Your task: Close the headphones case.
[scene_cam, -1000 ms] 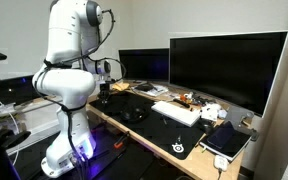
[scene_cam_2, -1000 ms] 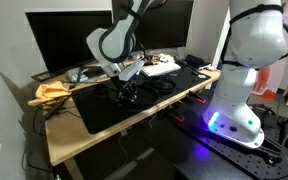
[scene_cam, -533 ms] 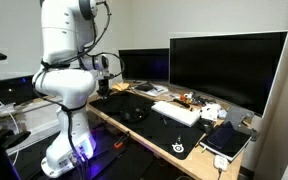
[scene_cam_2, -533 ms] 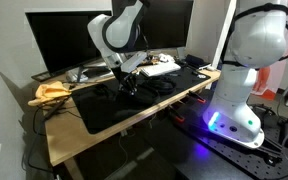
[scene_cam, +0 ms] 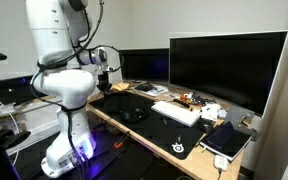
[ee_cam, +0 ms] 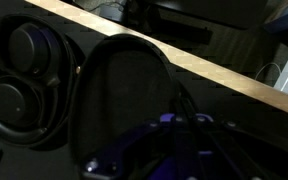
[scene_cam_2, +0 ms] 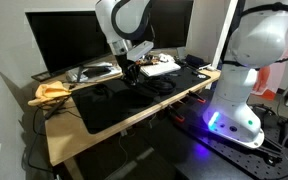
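Observation:
In the wrist view the black headphones (ee_cam: 24, 75) lie at the left, in one half of a dark case. The other oval half of the case (ee_cam: 124, 100) is held up by its rim at the centre, tilted above the black desk mat. My gripper (ee_cam: 179, 115) comes in from the bottom, above that oval half, and its dark fingers look pressed together with the thin rim between them. In both exterior views the gripper (scene_cam_2: 131, 75) (scene_cam: 104, 88) hangs a little above the mat. The case is a small dark shape, one half held under it (scene_cam_2: 126, 93) and the other on the mat (scene_cam: 132, 113).
Two large monitors (scene_cam: 224, 65) (scene_cam_2: 69, 40) stand at the back of the wooden desk (scene_cam_2: 94, 135). A white keyboard (scene_cam: 176, 112) and small clutter lie further along. A yellow cloth (scene_cam_2: 52, 92) lies at one end. The desk's wooden edge (ee_cam: 234, 80) runs in front of the case.
The arm has straightened upward and the gripper has risen from close to the mat to a little above it. The empty half of the case has risen with it, and the headphones have not moved.

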Action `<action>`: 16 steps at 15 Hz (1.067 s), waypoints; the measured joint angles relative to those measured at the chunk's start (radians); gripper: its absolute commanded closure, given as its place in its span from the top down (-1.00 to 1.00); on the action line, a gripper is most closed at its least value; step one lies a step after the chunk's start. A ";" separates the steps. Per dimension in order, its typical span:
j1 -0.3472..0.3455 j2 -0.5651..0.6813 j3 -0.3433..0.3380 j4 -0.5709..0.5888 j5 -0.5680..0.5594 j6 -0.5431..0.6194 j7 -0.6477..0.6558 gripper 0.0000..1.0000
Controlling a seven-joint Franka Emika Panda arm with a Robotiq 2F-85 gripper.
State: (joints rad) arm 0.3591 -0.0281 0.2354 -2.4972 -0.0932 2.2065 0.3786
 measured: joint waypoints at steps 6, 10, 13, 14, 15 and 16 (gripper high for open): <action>-0.052 -0.128 -0.005 -0.091 0.127 0.076 -0.180 -0.98; -0.065 -0.195 -0.042 -0.145 0.240 0.108 -0.344 -0.98; -0.068 -0.241 -0.084 -0.179 0.314 0.112 -0.455 -0.98; -0.069 -0.257 -0.099 -0.190 0.335 0.112 -0.489 -0.98; -0.071 -0.273 -0.114 -0.200 0.356 0.112 -0.521 -0.98; -0.072 -0.289 -0.131 -0.211 0.375 0.112 -0.554 -0.98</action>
State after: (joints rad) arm 0.2872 -0.3169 0.1047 -2.7080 0.2816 2.3186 -0.1751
